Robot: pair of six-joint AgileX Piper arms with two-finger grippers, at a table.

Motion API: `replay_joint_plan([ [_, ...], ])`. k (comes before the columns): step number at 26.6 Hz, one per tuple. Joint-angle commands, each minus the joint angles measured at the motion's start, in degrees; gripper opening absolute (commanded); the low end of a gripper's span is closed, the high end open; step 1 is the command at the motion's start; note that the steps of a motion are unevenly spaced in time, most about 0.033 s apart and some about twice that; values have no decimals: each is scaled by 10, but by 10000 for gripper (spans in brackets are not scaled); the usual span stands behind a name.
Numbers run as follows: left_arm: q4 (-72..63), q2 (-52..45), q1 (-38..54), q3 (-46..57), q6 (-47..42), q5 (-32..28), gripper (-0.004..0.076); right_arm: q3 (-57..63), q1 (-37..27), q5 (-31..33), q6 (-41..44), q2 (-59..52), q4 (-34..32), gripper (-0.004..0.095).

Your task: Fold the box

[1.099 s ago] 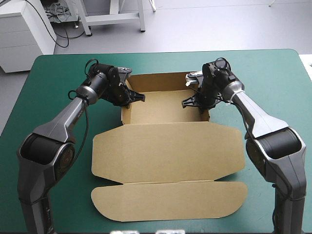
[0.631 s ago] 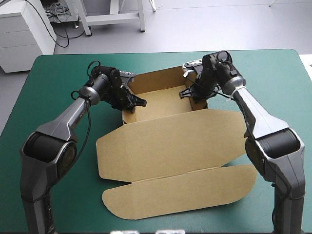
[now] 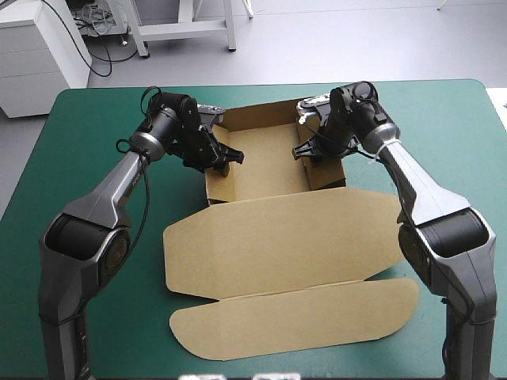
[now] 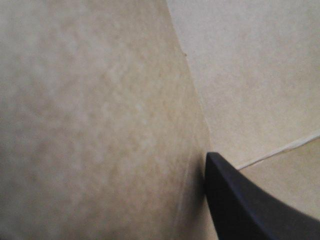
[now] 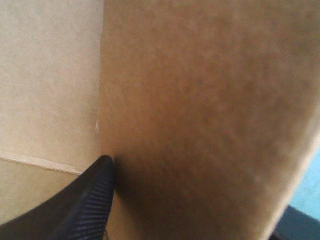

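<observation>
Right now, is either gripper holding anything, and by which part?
Neither holds the box: the left gripper is part open at its left side wall, the right gripper at its right side wall.

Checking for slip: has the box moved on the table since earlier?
Yes. The box has shifted toward the table's right edge and slightly toward its far edge, its flat lid now skewed.

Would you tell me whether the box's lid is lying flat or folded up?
Flat: the lid lies spread on the teal-green cover; beyond it the walls stand raised.
</observation>
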Motion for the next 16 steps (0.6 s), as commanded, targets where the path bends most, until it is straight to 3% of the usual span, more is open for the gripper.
replay_joint_plan([
  [1, -34, -36, -8, -28, 0, 20, 377, -22, 2, 2, -10, -51, 18, 534],
  [12, -31, -36, -8, -32, 0, 20, 372, -23, 2, 2, 0, -57, 17, 529],
  [16, -48, -36, -8, -32, 0, 20, 347, -23, 2, 2, 7, -57, 23, 461],
])
